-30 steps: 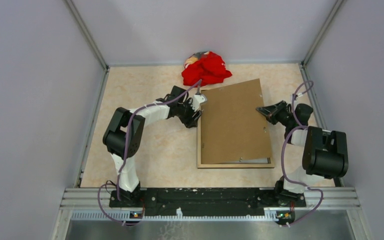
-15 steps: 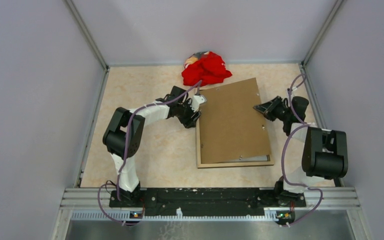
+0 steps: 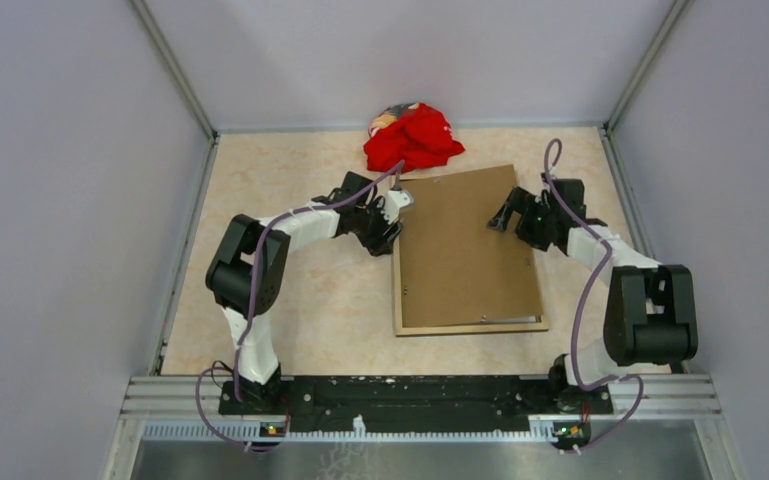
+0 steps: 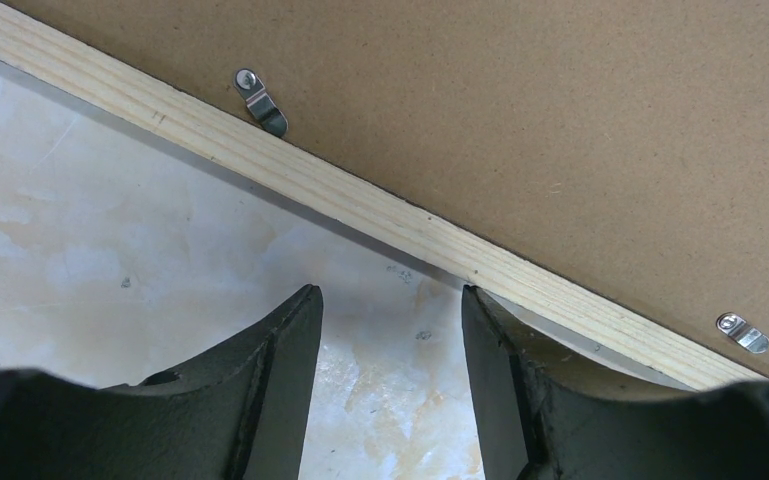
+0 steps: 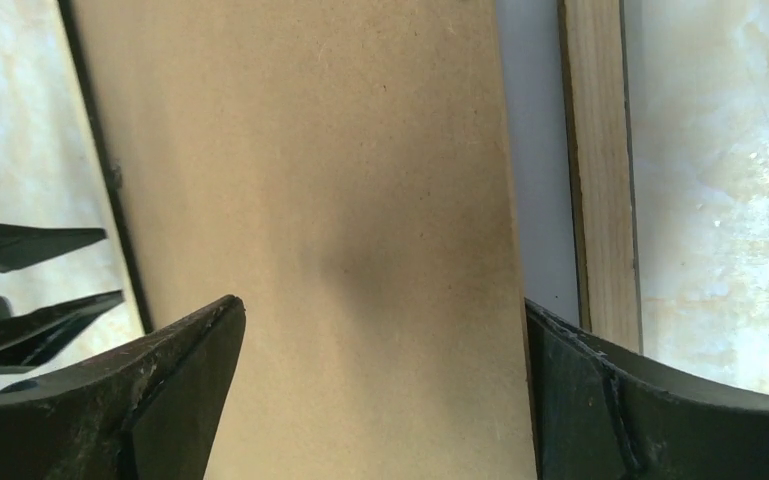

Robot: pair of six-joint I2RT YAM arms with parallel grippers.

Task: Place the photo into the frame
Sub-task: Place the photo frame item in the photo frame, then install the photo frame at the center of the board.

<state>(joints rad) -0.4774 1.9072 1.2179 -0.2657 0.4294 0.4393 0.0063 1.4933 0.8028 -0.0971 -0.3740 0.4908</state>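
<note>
On the frame, brown board is lying crooked, not pushed in; L claw half-open, R claw wide, both empty.

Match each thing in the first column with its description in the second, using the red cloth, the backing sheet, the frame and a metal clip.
Column A:
1 red cloth
2 backing sheet
3 frame
4 metal clip

Column B:
a silver
b pale wood, back facing up
c crumpled at the far edge of the table
d brown, lying on the frame

Pairs: 1-c, 2-d, 3-b, 4-a
</note>
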